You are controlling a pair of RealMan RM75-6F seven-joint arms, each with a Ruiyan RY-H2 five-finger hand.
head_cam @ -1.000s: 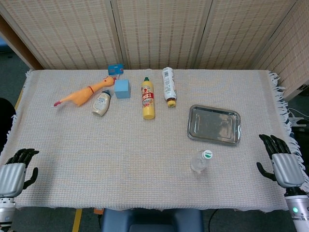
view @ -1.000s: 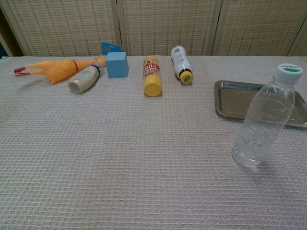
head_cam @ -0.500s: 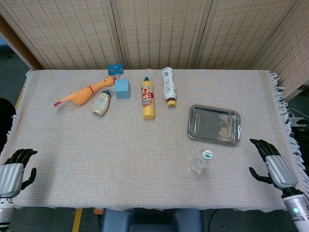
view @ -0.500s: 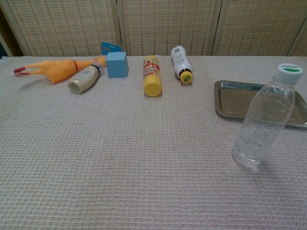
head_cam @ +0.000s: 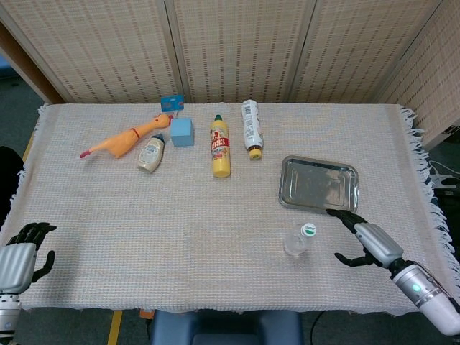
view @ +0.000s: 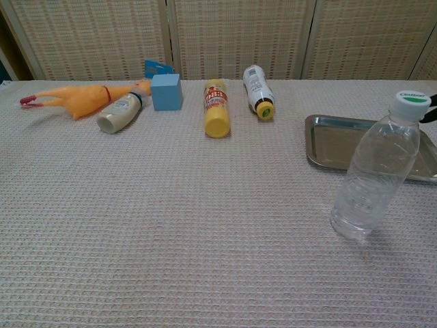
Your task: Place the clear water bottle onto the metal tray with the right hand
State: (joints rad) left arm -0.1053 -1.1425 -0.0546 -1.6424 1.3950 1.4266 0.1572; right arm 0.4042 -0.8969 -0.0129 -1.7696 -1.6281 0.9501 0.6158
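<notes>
The clear water bottle [head_cam: 298, 241] [view: 377, 173] stands upright with a white and green cap, just in front of the metal tray [head_cam: 318, 185] [view: 328, 147]. My right hand [head_cam: 363, 237] is open, fingers spread, a short way to the right of the bottle and apart from it. In the chest view only a dark fingertip [view: 430, 115] shows at the right edge. My left hand [head_cam: 21, 255] hangs open at the table's front left corner.
At the back lie a yellow bottle [head_cam: 220, 146], a white bottle [head_cam: 251, 128], a mayonnaise bottle [head_cam: 151, 153], a rubber chicken [head_cam: 122, 139] and a blue cube [head_cam: 182, 131]. A woven cloth covers the table; wicker screens stand behind.
My right hand has swung in from the table's right edge toward the bottle, leftward. The bottle, the tray and the left hand have kept their places.
</notes>
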